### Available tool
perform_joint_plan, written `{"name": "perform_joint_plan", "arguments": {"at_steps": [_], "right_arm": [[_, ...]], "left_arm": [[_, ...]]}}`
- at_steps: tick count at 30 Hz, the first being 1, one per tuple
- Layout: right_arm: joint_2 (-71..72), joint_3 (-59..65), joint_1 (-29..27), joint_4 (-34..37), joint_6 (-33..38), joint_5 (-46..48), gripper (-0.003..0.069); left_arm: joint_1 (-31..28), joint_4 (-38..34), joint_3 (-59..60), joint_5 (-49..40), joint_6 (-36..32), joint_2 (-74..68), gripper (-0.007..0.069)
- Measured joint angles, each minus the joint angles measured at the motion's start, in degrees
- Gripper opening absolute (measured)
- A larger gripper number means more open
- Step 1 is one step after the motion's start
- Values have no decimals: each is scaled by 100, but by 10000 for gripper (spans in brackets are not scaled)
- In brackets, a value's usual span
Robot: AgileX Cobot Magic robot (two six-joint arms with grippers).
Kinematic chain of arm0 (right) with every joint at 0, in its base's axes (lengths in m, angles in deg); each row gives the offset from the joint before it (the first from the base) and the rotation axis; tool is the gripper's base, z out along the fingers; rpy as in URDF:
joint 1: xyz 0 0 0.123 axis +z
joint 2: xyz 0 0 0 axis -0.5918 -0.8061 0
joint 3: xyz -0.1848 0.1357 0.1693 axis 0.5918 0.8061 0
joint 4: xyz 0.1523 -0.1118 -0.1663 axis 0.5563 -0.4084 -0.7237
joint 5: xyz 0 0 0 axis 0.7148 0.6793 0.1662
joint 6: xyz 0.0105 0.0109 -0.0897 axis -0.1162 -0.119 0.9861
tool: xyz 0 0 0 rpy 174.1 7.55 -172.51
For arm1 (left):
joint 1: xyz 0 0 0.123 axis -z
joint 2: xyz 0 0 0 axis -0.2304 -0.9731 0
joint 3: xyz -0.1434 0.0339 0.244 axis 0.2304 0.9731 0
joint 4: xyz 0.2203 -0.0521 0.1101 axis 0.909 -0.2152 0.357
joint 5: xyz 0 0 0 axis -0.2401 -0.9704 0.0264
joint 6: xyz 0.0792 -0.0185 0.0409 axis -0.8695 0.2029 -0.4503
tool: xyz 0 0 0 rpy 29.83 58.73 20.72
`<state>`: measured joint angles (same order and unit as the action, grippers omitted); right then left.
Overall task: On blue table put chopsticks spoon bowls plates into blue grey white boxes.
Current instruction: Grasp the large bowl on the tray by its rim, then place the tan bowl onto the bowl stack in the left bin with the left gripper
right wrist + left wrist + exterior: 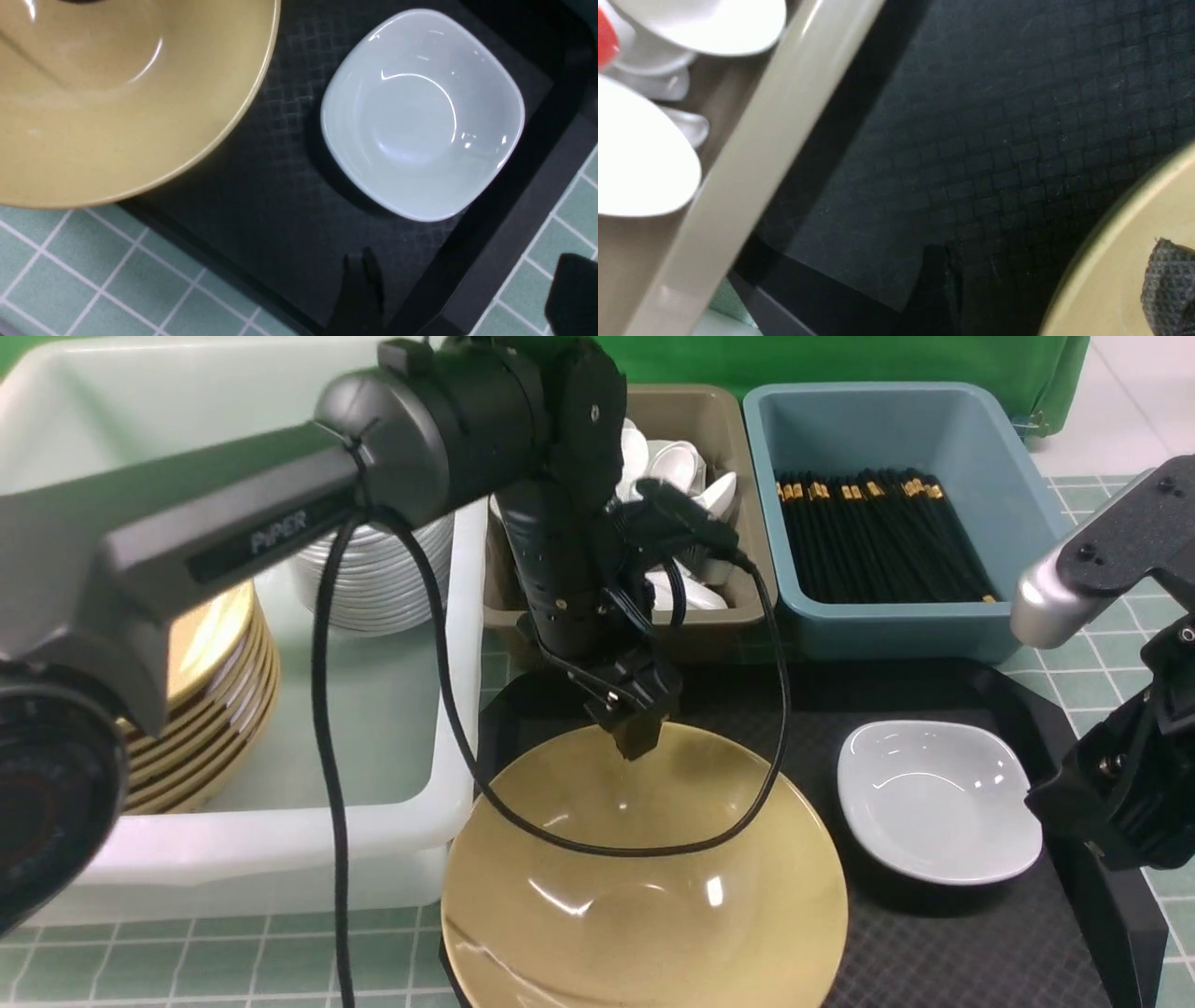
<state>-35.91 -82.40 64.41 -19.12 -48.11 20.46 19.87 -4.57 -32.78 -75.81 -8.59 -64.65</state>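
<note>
Evidently the left tool (1049, 262) stood with its fingers apart, one over the inside of the tan bowl (644, 933), the other beyond its far rim, so the rim lay between them. The bowl, round and without a long axis, sat on the black tray (990, 943). The right tool (465, 266), also spread, was nearer the white dish (938, 803), at the bowl's right. Farther left stood the white box (373, 821), probably the bowl's destination, already holding stacked bowls (210, 709).
</note>
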Motion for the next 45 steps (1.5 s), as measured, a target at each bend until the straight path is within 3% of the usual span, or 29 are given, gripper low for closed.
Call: {"name": "perform_joint_plan", "arguments": {"at_steps": [9, 12, 15, 16, 17, 19, 22, 27, 45], "right_arm": [[0, 0, 0, -5, 0, -41, 536], [0, 0, 0, -5, 0, -40, 536], [0, 0, 0, 126, 134, -35, 510], [0, 0, 0, 144, 151, -35, 506], [0, 0, 0, 347, 325, -35, 464], [0, 0, 0, 550, 497, -35, 409], [0, -42, 0, 918, 773, 29, 265], [0, -500, 0, 1111, 947, 170, 46], [-12, -1397, 0, 1241, 1229, 227, 35]], "left_arm": [[0, -30, -5, 0, -482, -415, 491], [0, -190, -5, -34, -477, -514, 417], [0, -476, -5, -45, -476, -514, 237], [0, -476, -5, -45, -476, -514, 237], [0, -557, -19, -163, -536, -498, 148], [-12, -787, -24, -231, -472, -471, 73], [-4, -1104, -25, -107, -297, -374, 24], [2, -1167, -25, -72, -116, 147, 6], [-814, -1698, 17, -176, 65, 1414, 7]]}}
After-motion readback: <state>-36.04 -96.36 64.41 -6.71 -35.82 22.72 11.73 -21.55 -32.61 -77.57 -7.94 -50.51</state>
